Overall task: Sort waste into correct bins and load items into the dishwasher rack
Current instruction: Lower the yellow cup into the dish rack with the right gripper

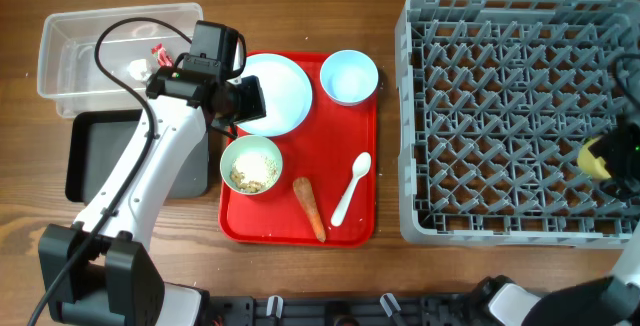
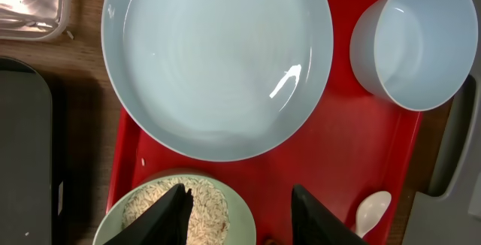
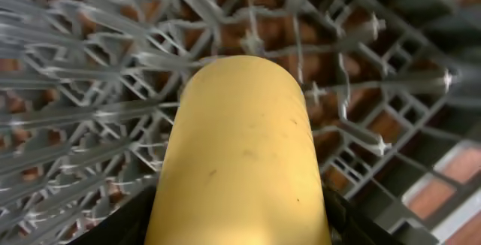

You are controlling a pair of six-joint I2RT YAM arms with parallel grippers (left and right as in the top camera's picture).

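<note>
My left gripper (image 1: pixel 246 99) is open and empty, hovering over the near edge of the round white plate (image 1: pixel 287 88). In the left wrist view its fingers (image 2: pixel 239 200) straddle the rim of the pale green bowl (image 2: pixel 240 207) holding beige rice (image 2: pixel 207 207). The pale blue bowl (image 1: pixel 349 76), the white spoon (image 1: pixel 351 188) and the orange carrot (image 1: pixel 309 208) lie on the red serving tray. The red wrapper (image 1: pixel 158 54) and the white scrap (image 1: pixel 138 67) lie in the clear tub (image 1: pixel 60 56). My right gripper (image 3: pixel 237 226) is shut on the yellow cup (image 3: pixel 240 140) over the grey rack (image 1: pixel 500 116), at its right side.
The black tray (image 1: pixel 90 156) sits in front of the clear tub, partly under my left arm. The red serving tray (image 1: pixel 365 216) lies between the bins and the rack. The cup also shows in the overhead view (image 1: pixel 594 158).
</note>
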